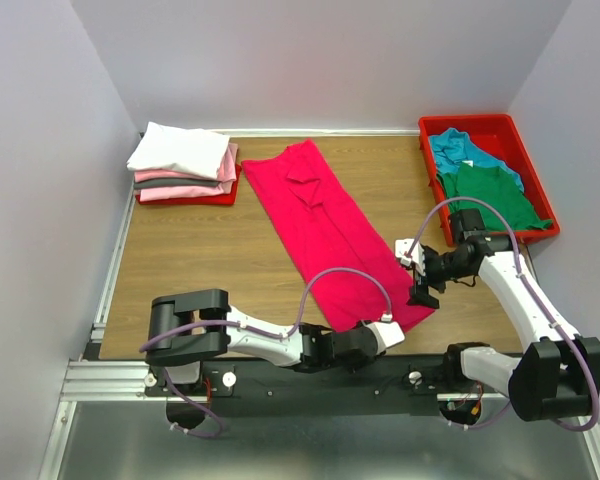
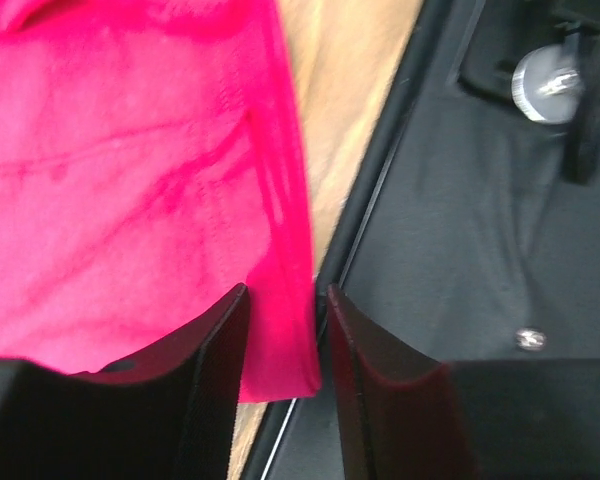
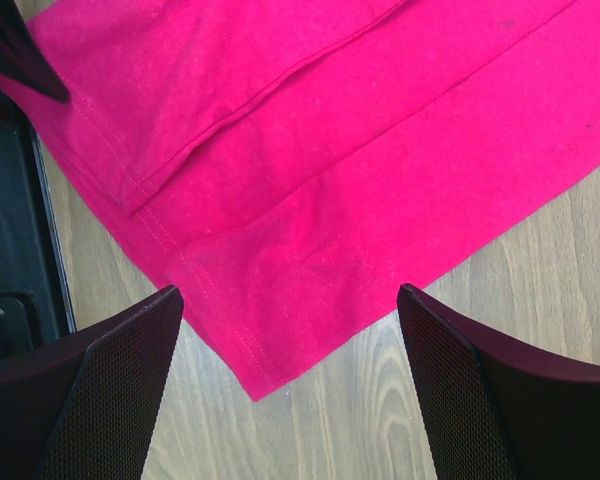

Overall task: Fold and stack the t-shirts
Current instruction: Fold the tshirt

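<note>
The crimson t-shirt (image 1: 325,225), folded into a long strip, lies diagonally across the table (image 1: 200,250), its hem at the near edge. The left gripper (image 2: 285,295) has its fingers (image 2: 210,370) set narrowly around the hem's near corner; whether they pinch it is unclear. The right gripper (image 3: 290,295) hangs spread wide above the hem's right corner, holding nothing.

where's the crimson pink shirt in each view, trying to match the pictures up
Top external: crimson-pink t-shirt lies diagonally on the wooden table, back centre to near right.
Left wrist: it fills the upper left, hem between the fingers.
Right wrist: it covers the top, corner pointing down.
Shared landmark: bare table wood beside the hem.
</note>
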You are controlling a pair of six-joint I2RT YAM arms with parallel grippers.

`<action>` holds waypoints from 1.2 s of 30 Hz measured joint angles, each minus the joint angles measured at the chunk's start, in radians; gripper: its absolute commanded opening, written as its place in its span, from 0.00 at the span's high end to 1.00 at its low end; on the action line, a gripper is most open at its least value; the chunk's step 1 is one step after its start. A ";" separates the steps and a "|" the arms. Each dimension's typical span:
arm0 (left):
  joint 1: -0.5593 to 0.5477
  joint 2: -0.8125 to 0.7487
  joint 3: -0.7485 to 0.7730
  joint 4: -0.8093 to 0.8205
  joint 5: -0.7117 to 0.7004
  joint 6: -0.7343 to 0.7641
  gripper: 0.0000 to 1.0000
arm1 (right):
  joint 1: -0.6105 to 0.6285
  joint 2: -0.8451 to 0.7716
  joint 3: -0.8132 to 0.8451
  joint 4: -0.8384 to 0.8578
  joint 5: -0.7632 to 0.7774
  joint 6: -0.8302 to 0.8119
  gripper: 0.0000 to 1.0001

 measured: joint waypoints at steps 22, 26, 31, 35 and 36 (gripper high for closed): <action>0.004 0.007 0.006 -0.045 -0.039 -0.014 1.00 | 0.000 -0.039 -0.031 -0.052 0.071 -0.064 0.10; 0.004 -0.002 0.006 -0.056 -0.018 -0.026 1.00 | 0.000 -0.058 -0.080 -0.079 0.119 -0.144 0.13; 0.005 -0.019 0.001 -0.079 0.011 -0.050 1.00 | 0.000 -0.046 -0.122 -0.081 0.168 -0.203 0.18; 0.004 -0.033 0.000 -0.090 0.026 -0.068 1.00 | 0.000 0.002 -0.123 -0.080 0.182 -0.253 0.22; 0.005 -0.038 -0.003 -0.091 0.029 -0.077 1.00 | 0.000 0.014 -0.123 -0.082 0.187 -0.268 0.23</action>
